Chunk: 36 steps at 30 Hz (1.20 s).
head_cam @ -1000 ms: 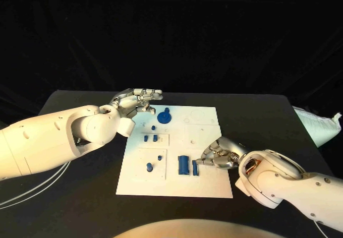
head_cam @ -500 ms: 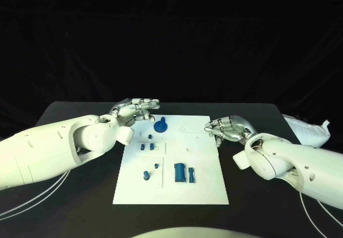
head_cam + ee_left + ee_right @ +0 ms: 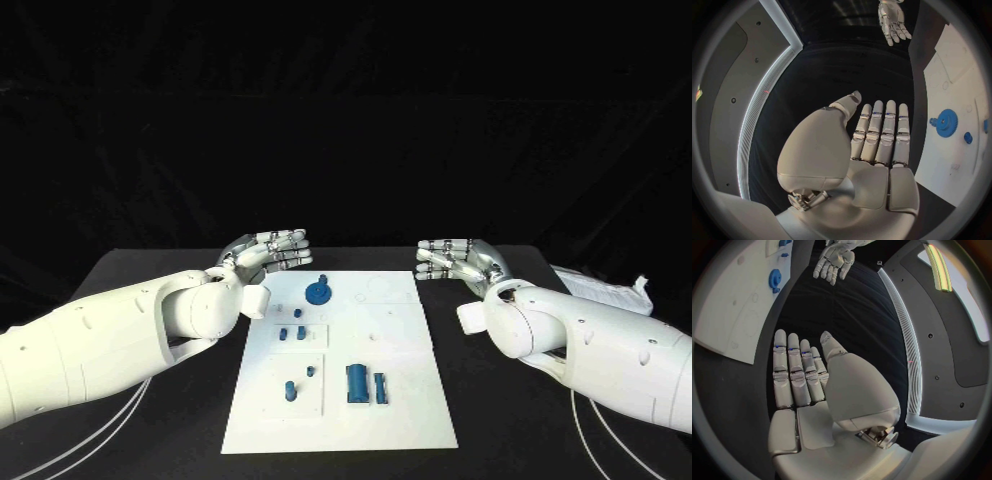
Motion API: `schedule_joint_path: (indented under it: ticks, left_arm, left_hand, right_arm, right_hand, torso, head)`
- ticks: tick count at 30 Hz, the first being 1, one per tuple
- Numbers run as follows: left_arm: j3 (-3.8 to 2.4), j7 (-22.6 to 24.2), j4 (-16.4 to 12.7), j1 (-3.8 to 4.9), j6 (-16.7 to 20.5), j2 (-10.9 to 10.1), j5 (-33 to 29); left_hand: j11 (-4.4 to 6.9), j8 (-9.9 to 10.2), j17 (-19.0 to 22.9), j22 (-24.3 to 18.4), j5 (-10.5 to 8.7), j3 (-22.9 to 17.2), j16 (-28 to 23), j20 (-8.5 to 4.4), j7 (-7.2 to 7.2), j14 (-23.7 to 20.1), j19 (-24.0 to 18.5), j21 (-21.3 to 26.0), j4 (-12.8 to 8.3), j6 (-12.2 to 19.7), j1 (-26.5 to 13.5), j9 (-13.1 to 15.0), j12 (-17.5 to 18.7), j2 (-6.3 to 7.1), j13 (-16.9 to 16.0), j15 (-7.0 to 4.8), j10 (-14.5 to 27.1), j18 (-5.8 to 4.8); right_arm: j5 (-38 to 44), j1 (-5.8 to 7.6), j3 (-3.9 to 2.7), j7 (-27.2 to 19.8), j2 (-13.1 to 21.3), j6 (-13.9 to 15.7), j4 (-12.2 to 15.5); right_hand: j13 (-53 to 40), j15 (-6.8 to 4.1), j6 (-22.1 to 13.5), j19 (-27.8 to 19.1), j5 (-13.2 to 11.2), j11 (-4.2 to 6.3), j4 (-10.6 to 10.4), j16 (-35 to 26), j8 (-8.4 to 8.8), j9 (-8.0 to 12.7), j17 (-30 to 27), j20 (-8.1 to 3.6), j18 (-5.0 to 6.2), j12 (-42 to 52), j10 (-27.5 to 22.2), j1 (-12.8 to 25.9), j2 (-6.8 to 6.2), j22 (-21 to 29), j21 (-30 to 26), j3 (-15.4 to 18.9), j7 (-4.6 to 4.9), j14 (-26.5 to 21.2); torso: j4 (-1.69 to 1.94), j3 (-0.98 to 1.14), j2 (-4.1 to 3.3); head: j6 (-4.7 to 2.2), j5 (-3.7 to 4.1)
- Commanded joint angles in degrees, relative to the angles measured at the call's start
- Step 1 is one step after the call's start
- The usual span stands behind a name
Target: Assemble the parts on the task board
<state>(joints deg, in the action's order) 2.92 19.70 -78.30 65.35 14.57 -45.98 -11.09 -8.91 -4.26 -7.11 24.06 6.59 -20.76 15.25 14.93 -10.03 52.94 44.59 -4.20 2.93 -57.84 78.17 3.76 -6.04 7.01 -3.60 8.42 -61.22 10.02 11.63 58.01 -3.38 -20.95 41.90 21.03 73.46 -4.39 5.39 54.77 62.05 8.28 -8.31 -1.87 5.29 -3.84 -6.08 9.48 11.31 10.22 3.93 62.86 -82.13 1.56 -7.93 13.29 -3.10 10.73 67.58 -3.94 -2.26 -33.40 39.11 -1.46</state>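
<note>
Both hands empty, fingers straight and held side by side; left hand (image 3: 270,250) sits upper left of the task board (image 3: 404,400), right hand (image 3: 459,260) upper right; blue gear (image 3: 319,292) lies near the board's top-left, closer to your left hand; long blue block (image 3: 356,383) lower centre, long axis running up-down the frame.

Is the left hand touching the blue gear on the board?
Apart. In the left wrist view, black table separates the flat left hand from the blue gear.

Robot lab or studio, black-draped backdrop (image 3: 346,100), black table (image 3: 159,275)
</note>
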Motion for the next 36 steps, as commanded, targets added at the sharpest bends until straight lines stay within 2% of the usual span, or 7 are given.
schedule_joint_path:
  ticks: [1, 2, 3, 17, 19, 20, 36]
  left_arm:
    - [-0.07, 3.9, 0.4, -0.21, 2.8, 0.3, -1.4]
    - [-0.07, 4.0, 0.4, -0.24, 2.9, 0.4, -1.4]
    - [-0.02, 0.5, 0.2, -0.13, 0.6, 0.1, -0.2]
    - [-1.41, 5.1, -5.5, -2.55, 14.4, 0.7, 5.2]
    - [-1.75, 6.2, -6.9, -3.15, 17.9, 0.8, 6.6]
    - [-1.99, 7.0, -7.9, -3.57, 20.2, 0.9, 7.5]
    - [-2.92, 10.1, -11.7, -5.19, 29.5, 1.3, 11.1]
  left_hand:
    - [-0.19, 0.3, 0.5, -0.7, 0.22, 0.2, -1.2, 0.3, 0.04, 0.7, 0.3, 0.1, -0.2, -0.5, 0.5, 0.0, 0.5, -0.29, 0.1, -0.06, -0.4, 0.61]
    - [-0.19, 0.3, 0.6, -0.8, 0.22, 0.2, -1.3, 0.3, 0.03, 0.8, 0.3, 0.2, -0.2, -0.5, 0.5, 0.0, 0.6, -0.31, 0.1, -0.07, -0.4, 0.62]
    - [2.62, 4.3, 2.5, -7.8, -1.98, 6.4, -5.4, -4.49, 3.03, -15.7, -13.5, 4.2, -2.9, 17.4, -23.5, -3.8, 6.0, -2.38, 3.6, -2.62, 18.5, -2.8]
    - [8.91, 4.3, 7.1, -14.7, -6.59, 12.5, -9.6, -8.84, 5.97, -31.4, -26.6, 4.2, -2.9, 34.4, -46.5, -3.8, 6.0, -7.01, 3.6, -8.42, 36.5, -5.03]
    - [8.91, 4.3, 7.1, -15.4, -6.59, 13.1, -10.0, -9.3, 10.03, -33.0, -27.9, 4.2, -2.9, 36.2, -49.0, -3.8, 6.0, -7.01, 3.6, -8.42, 38.4, -5.03]
    - [8.91, 4.3, 7.1, -16.0, -6.59, 13.6, -10.4, -9.66, 10.03, -34.3, -29.0, 4.2, -2.9, 37.6, -50.9, -3.8, 6.0, -7.01, 3.6, -8.42, 39.9, -5.64]
    - [8.91, 4.3, 7.1, -19.9, -6.59, 20.8, -15.3, -14.93, 10.03, -43.4, -36.5, 4.2, -2.9, 47.4, -64.1, -3.8, 6.0, -7.01, 3.6, -8.42, 50.2, -10.02]
  right_arm:
    - [-2.3, 0.02, -0.06, -4.0, -0.6, -3.9, -0.9]
    - [-2.2, 0.03, -0.07, -4.0, -0.7, -4.0, -1.0]
    - [-0.5, 0.02, -0.01, -0.6, -0.3, -0.4, -0.4]
    - [-7.0, 1.26, 1.96, -5.4, 1.5, 13.3, 9.4]
    - [-8.3, 1.51, 2.36, -6.4, 1.9, 16.0, 11.4]
    - [-9.1, 1.68, 2.62, -7.0, 2.1, 17.8, 12.7]
    - [-11.6, 2.15, 3.38, -8.8, 2.8, 23.1, 16.5]
  right_hand:
    - [0.9, -0.3, 0.4, 1.8, -0.3, 0.29, 0.9, -0.7, 0.25, 0.8, -1.5, -0.45, 0.34, -0.3, 0.4, 0.8, 0.22, 0.9, -0.9, -0.1, 0.01, 1.9]
    - [0.9, -0.35, 0.5, 2.1, -0.3, 0.31, 1.1, -0.8, 0.25, 1.0, -1.7, -0.5, 0.35, -0.3, 0.5, 0.9, 0.25, 1.1, -1.0, -0.1, 0.02, 2.2]
    - [4.4, -5.39, -16.5, -17.7, -2.6, 2.73, 1.9, -5.3, 3.84, 6.1, -3.8, -3.69, -3.07, -3.9, -18.9, 25.5, -1.56, 3.0, -4.7, 3.1, -3.26, -19.3]
    - [4.4, -5.39, -32.5, -36.2, -8.3, 8.31, 1.9, -5.3, 3.84, 6.1, -9.5, -6.93, -5.3, -3.9, -37.3, 49.3, -1.56, 7.9, -8.3, 3.1, -6.4, -39.5]
    - [4.4, -5.39, -34.3, -38.2, -8.3, 8.31, 1.9, -5.3, 3.84, 6.1, -9.5, -7.26, -5.3, -3.9, -39.3, 51.9, -1.56, 7.9, -8.7, 3.1, -10.73, -41.7]
    - [4.4, -5.39, -35.6, -39.8, -8.3, 8.31, 1.9, -5.3, 3.84, 6.1, -9.5, -11.31, -5.81, -3.9, -40.8, 53.9, -1.56, 7.9, -9.0, 3.1, -10.73, -43.4]
    - [4.4, -5.39, -44.9, -50.6, -8.3, 8.31, 1.9, -5.3, 3.84, 6.1, -9.5, -11.31, -10.22, -3.9, -51.5, 67.5, -1.56, 7.9, -13.3, 3.1, -10.73, -55.1]
  torso:
    - [0.07, 0.25, 0.31]
    - [0.02, 0.3, 0.3]
    - [0.07, 0.07, 0.12]
    - [3.85, 2.21, 2.17]
    - [3.94, 2.26, 2.22]
    - [3.94, 2.26, 2.22]
    - [3.94, 2.26, 2.22]
  head:
    - [-1.09, -0.01]
    - [-1.16, -0.06]
    - [-0.36, 0.05]
    - [-4.62, 1.43]
    - [-4.73, 1.46]
    - [-4.73, 1.46]
    - [-4.73, 1.46]
